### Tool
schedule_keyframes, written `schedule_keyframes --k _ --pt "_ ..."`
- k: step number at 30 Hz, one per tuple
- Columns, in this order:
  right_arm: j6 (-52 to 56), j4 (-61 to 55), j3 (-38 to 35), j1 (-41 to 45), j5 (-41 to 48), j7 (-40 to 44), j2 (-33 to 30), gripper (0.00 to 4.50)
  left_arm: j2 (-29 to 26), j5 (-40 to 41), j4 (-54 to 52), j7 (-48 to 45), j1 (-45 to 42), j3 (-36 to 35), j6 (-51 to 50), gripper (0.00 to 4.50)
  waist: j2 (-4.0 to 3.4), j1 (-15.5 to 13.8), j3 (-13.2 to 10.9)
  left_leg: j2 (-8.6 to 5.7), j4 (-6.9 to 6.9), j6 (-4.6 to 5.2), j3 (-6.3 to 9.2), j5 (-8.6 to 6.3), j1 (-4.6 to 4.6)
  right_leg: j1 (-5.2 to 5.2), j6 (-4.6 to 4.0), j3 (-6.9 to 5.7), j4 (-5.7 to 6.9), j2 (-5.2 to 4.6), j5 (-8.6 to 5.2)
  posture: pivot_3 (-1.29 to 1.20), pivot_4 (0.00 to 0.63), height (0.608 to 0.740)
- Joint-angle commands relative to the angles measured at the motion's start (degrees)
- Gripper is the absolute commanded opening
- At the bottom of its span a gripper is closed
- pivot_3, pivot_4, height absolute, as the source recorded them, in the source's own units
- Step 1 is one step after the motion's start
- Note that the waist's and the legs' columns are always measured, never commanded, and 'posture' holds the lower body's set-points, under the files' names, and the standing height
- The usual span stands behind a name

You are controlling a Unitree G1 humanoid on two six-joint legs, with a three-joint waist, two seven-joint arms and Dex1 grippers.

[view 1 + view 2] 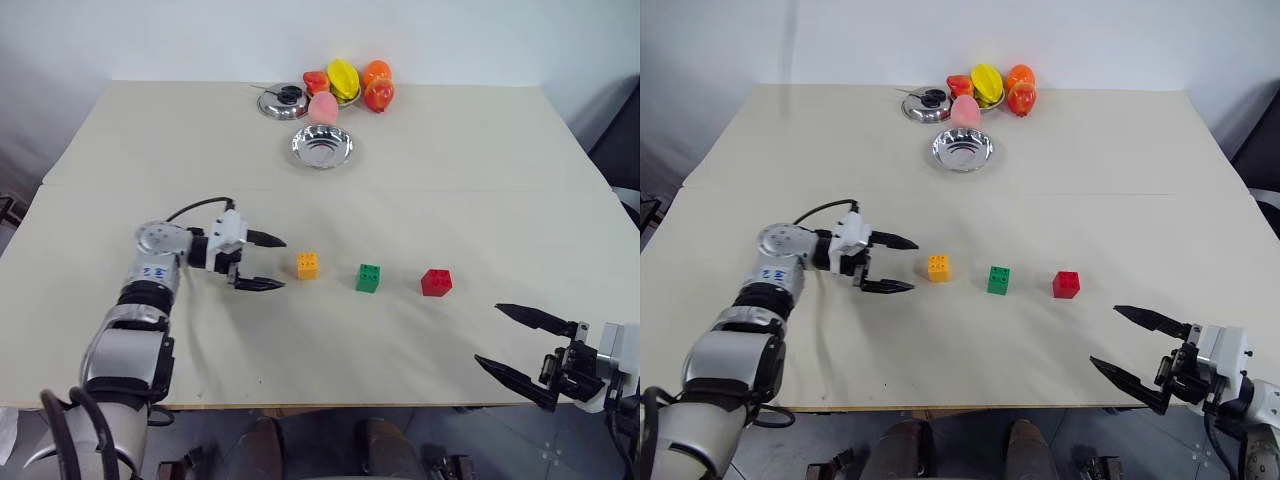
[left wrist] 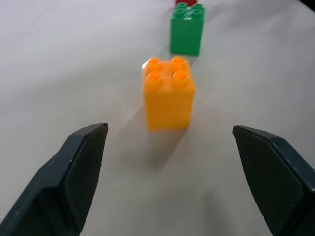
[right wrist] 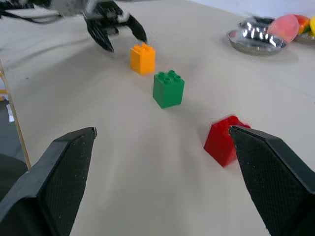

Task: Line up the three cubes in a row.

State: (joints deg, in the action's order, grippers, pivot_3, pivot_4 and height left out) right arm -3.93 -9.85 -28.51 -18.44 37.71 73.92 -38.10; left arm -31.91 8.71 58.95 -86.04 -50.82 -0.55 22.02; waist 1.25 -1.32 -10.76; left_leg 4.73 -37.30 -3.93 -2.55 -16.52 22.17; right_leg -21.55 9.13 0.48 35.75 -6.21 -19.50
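The orange-yellow brick (image 1: pixel 308 265) is sitting on the desk (image 1: pixel 480 180) beside the green brick (image 1: pixel 368 278), opposite the red brick (image 1: pixel 436 282), forming a row, so both the left tool (image 1: pixel 265 262) and right tool (image 1: pixel 525 345) are gaping wide, holding nothing.

Silver-grey jointed left arm (image 1: pixel 150 275), looped black cable, white wrist, tapered black tool (image 1: pixel 262 262) fingers.
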Motion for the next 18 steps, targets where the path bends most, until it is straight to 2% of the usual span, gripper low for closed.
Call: schedule_keyframes --k 1,6,10,14,18 --pt "-1.65 3.98 -5.50 0.47 0.90 0.30 -1.89 4.50 -4.71 5.02 -9.07 -4.21 6.39 -3.41 -5.51 4.24 0.00 0.09 0.00 0.00 0.00 0.00 -0.01 0.00 0.00 0.00 0.00 0.01 0.09 0.00 0.00 0.00 0.150 0.740" --pt "-3.38 9.61 -8.43 1.19 -0.02 1.19 -3.17 4.50 -11.03 10.13 -23.84 1.73 20.21 -8.59 -13.86 4.24 0.00 0.19 0.00 0.02 0.01 0.02 -0.02 -0.01 -0.03 0.00 -0.03 0.03 0.09 -0.01 -0.02 0.00 0.150 0.740" --pt "-7.05 14.93 -9.94 3.81 -1.44 0.66 -3.49 4.50 -13.11 12.66 -35.03 8.51 29.41 -13.49 -20.22 4.24 -0.01 -0.05 -0.01 0.03 0.00 0.03 0.00 -0.02 -0.04 0.00 -0.07 0.05 0.00 -0.02 -0.03 0.00 0.150 0.740" --pt "-8.44 21.17 -13.41 7.38 -0.76 -4.07 -2.27 4.50 -13.59 15.05 -42.51 15.40 36.95 -20.02 -23.60 4.24 -0.02 0.06 0.00 0.03 -0.03 0.08 0.01 -0.04 -0.08 0.03 -0.07 0.05 0.04 -0.04 -0.03 0.00 0.150 0.740" --pt "-11.76 25.38 -14.90 8.70 -2.21 -9.21 0.77 4.50 -11.10 16.56 -49.59 23.56 46.18 -26.52 -25.78 4.24 -0.03 0.27 0.00 0.04 0.11 0.06 0.02 -0.03 -0.13 0.01 -0.14 0.04 0.04 -0.02 -0.07 0.00 0.150 0.740"
